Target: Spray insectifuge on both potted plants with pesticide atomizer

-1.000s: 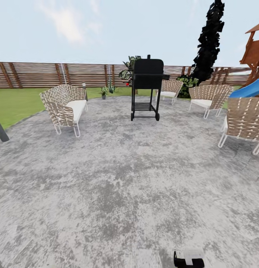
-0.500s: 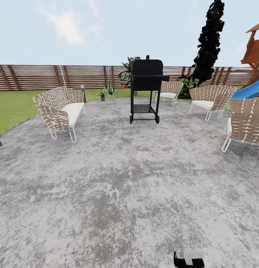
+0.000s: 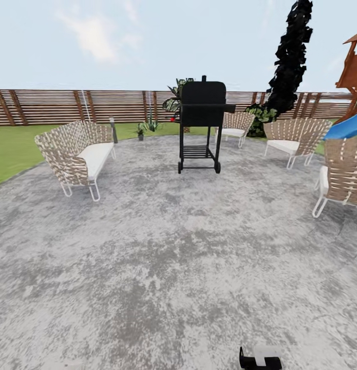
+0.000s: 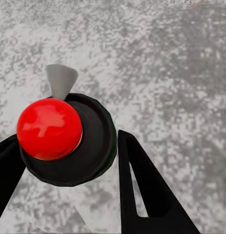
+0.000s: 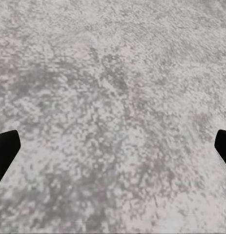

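Paving (image 3: 163, 267), mottled grey and round, takes up the whole lower part of the head view, with the lawn (image 3: 14, 149) a green strip at the left edge and the brown slatted fence (image 3: 55, 105) running across behind it. Woven chairs ring the paved round: a sofa (image 3: 78, 156) at middle left, others at the right edge. A black barbecue grill (image 3: 201, 126) stands upper centre, and it partly hides what lies behind it.

Just left of the grill, by the fence, sits a small potted plant (image 3: 141, 131) beside a spikier one; I'd judge that corner is where the spraying has to happen, well apart from the robot as things stand.

In the left wrist view the pesticide atomizer (image 4: 64, 139), a dark body with a red cap and grey nozzle, sits between the black jaws of the left gripper (image 4: 69, 161), which pinch it from both sides, carried ready for use. The right gripper (image 5: 113, 146) has its jaws spread wide over bare paving, holding nothing.
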### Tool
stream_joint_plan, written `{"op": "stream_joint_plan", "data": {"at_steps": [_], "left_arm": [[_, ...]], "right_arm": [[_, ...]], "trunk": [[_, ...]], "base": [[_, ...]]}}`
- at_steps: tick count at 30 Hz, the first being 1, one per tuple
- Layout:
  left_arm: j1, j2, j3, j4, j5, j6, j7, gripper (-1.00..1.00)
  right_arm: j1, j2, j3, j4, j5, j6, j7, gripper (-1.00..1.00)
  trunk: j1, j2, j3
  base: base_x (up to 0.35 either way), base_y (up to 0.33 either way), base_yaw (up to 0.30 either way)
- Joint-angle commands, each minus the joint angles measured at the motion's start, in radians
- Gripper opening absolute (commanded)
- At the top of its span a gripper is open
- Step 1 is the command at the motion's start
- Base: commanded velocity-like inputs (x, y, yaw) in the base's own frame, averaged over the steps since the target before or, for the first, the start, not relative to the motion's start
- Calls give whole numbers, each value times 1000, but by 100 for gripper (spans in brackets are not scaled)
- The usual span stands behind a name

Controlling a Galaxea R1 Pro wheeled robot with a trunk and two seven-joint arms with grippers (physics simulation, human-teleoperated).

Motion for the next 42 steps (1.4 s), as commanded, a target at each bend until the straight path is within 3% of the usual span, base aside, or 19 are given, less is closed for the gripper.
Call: {"op": "stream_joint_plan", "data": {"at_steps": [1,12,36,42], "left_arm": [[-1,0,4,1,1,-3,-2,-100],[-1,0,4,1,1,-3,-2,-100],[-1,0,4,1,1,-5,-2,-100],[-1,0,4,1,1,-5,-2,-100]], "right_arm": [[0,0,-8,1,11,-2,-5,100],[0,0,-8,1,11,-2,-5,100],[0,-1,-8,1,12,-2,-5,100],[0,-1,-8,1,12,-2,-5,100]], "trunk": [[0,0,-1],[0,0,-1],[0,0,-1],[0,0,-1]], "base": [[336,-74,171],[337,-33,235],[339,0,5],[340,0,190]]}}
